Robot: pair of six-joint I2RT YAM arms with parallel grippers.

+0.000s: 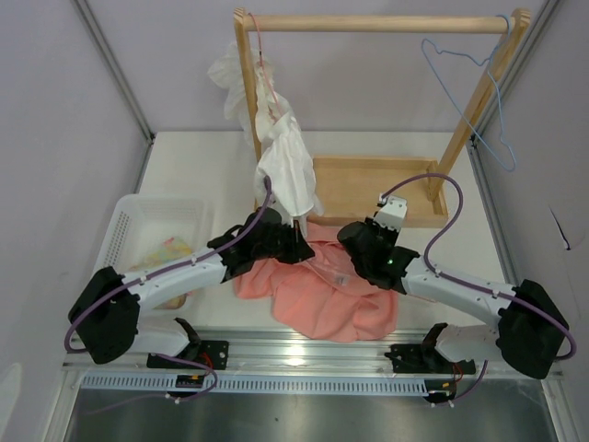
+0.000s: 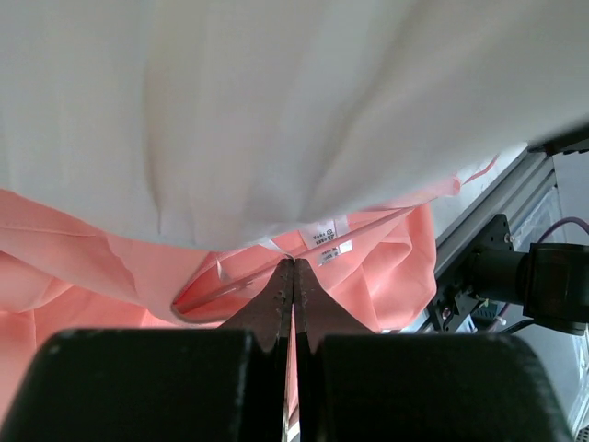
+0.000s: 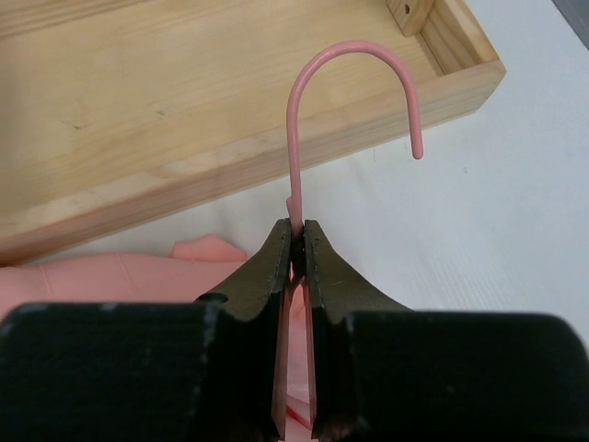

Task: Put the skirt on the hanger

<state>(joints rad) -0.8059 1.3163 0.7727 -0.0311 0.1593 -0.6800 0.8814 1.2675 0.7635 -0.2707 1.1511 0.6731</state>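
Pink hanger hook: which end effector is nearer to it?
Right. The right end effector grips the pink hanger by its neck just below the hook; the left end effector is shut over the salmon skirt, beneath the white garment, away from the hook.

The left arm [image 1: 175, 272] and right arm [image 1: 460, 287] reach forward from their bases and angle inward, wrists low and near each other. The left gripper [image 2: 293, 269] has its fingertips pressed together. The right gripper [image 3: 296, 232] is clamped on the hanger [image 3: 313, 69] at its neck.
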